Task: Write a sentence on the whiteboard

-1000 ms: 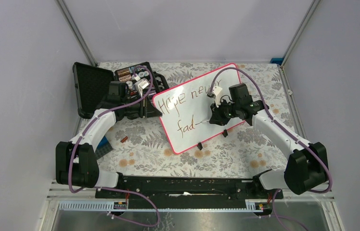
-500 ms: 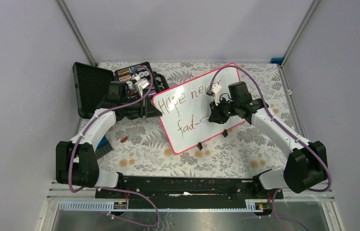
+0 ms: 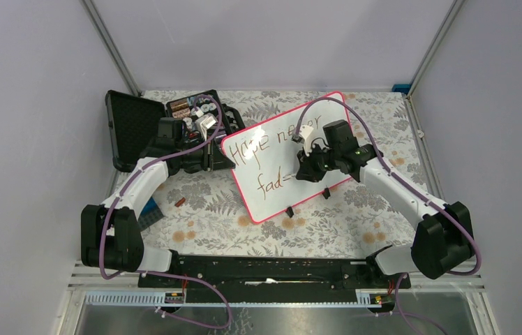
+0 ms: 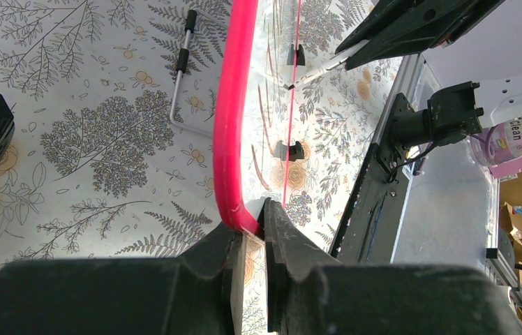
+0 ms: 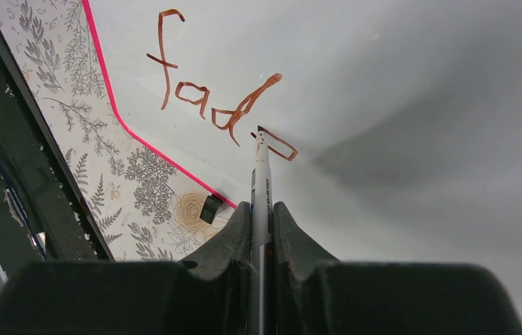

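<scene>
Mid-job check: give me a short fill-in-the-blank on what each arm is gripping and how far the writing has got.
1. The left gripper is clamped on the whiteboard's pink-red ____.
2. The right gripper holds a ____, its tip touching the board.
3. In the right wrist view, the sentence's lower line shows the finished letters ____, with the next letter only partly drawn.

Missing words: rim; marker; fad.

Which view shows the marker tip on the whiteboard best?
Right wrist: the marker runs up out of the right gripper, close and sharp, its tip on the whiteboard just after "fad". The left wrist view shows it small and from the side. In the top view the gripper hides it.
</scene>
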Robot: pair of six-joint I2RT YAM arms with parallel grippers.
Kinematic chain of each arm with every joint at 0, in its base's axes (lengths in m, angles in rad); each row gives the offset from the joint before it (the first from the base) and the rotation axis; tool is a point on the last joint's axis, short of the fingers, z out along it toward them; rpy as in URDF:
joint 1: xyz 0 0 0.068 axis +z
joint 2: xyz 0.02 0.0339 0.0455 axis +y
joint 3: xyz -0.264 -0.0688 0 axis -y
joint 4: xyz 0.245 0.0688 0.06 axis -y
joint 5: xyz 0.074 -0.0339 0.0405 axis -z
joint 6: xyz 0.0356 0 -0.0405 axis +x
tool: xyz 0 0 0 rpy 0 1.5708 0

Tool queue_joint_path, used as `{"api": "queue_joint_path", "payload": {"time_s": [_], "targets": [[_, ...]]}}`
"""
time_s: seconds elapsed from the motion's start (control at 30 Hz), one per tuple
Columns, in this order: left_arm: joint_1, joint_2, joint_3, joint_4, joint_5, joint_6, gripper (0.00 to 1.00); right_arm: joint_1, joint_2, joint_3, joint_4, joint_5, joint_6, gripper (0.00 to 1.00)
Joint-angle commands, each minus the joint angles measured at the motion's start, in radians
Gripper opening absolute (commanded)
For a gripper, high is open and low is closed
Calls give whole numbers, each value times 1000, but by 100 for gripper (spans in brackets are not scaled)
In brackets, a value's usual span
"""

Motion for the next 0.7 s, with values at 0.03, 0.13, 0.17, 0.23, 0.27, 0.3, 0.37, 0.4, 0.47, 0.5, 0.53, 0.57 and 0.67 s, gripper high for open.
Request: {"api": "queue_joint_path", "payload": {"time_s": [0.03, 0.13, 0.17, 0.23, 0.27, 0.3, 0.37, 0.4, 0.47, 0.5, 0.53, 0.57, 0.67], "targets": [[-35, 9, 13, 7, -29, 88, 0, 21, 12, -1, 45, 29, 6, 0], [-35, 8, 11, 7, -30, 88, 0, 25, 11, -14, 47, 33, 6, 0], [-34, 7, 11, 7, -30, 89, 0, 25, 10, -18, 46, 35, 5, 0], [-35, 8, 10, 7, -31, 90, 0, 25, 5, -29, 47, 38, 3, 0], [-35, 7, 10, 7, -30, 90, 0, 25, 3, -33, 46, 39, 1, 0], [-35, 9, 11, 7, -30, 90, 0, 25, -1, -37, 46, 41, 0, 0], [-35, 9, 11, 7, -30, 90, 0, 25, -7, -44, 47, 46, -1, 0], [-35, 10, 11, 7, -29, 88, 0, 25, -10, -48, 46, 48, -2, 0], [-35, 10, 13, 7, -30, 88, 0, 25, -16, -54, 45, 54, -5, 0], [-35, 10, 13, 8, -29, 88, 0, 25, -19, -57, 45, 58, -7, 0], [-35, 9, 13, 8, -30, 89, 0, 25, -21, -60, 45, 63, -8, 0], [-35, 9, 12, 7, -30, 88, 0, 24, -24, -63, 45, 66, -10, 0], [-35, 9, 11, 8, -31, 88, 0, 22, -34, -70, 41, 78, -17, 0]]}}
